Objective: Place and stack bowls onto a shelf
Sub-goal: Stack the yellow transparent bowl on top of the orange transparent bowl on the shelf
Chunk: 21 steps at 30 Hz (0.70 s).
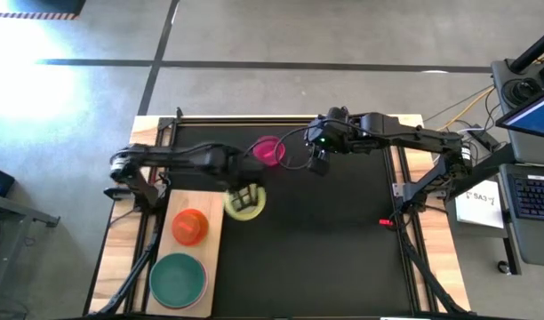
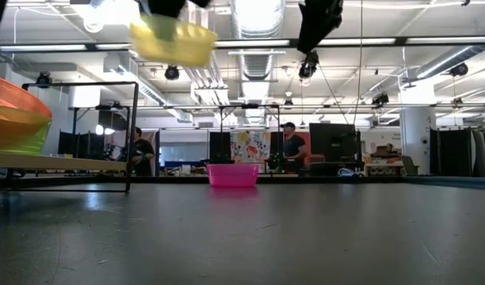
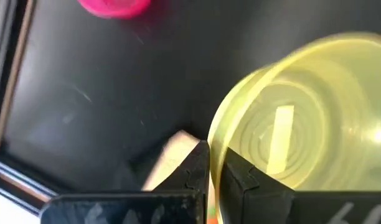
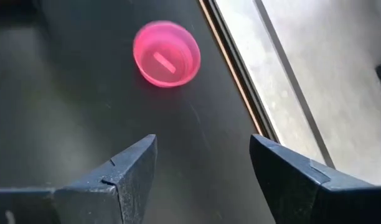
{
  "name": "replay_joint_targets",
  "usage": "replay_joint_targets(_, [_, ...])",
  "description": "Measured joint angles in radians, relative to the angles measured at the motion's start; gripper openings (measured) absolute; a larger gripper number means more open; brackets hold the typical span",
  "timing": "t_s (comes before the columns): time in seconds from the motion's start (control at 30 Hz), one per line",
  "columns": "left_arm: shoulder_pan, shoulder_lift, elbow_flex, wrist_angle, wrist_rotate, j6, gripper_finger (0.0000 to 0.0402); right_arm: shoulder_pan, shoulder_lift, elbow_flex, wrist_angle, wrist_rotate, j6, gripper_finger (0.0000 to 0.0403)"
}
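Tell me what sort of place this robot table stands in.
Probably a large open lab or workshop: exposed ceiling ducts and strip lights overhead, rows of monitors on desks behind the table, and people working among them.

Strong glare washes out the floor [image 1: 41, 80] at the upper left of the high view, while the black mat [image 1: 343, 240] stays dark and matte. In the low view, ceiling lights [image 2: 258, 16] bloom white and the near mat is soft, out of focus. The yellow bowl [image 3: 309, 118] in the left wrist view is smeared with blur. The magenta bowl [image 4: 166, 53] glows softly, casting a faint shadow.
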State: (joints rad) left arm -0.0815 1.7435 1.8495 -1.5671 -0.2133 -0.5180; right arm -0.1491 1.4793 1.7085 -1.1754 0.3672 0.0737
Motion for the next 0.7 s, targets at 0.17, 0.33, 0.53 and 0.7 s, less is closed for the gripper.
replay_joint_targets(0.17, [-0.103,-0.180,-0.148,-0.006,-0.013,-0.260,0.0000,-0.043,0.004,-0.078,0.025,0.001,-0.015,0.0245])
replay_joint_targets(0.33, [-0.222,-0.387,-0.345,0.004,-0.004,-0.572,0.0000,-0.080,0.005,-0.165,0.098,-0.009,-0.025,0.0242])
replay_joint_targets(0.53, [-0.377,-0.536,-0.521,0.005,0.063,-0.841,0.0000,-0.102,0.006,-0.237,0.174,-0.084,-0.028,0.0244])
replay_joint_targets(0.7, [-0.465,-0.598,-0.642,0.017,0.099,-0.980,0.0000,-0.100,0.010,-0.267,0.197,-0.087,-0.022,0.0244])
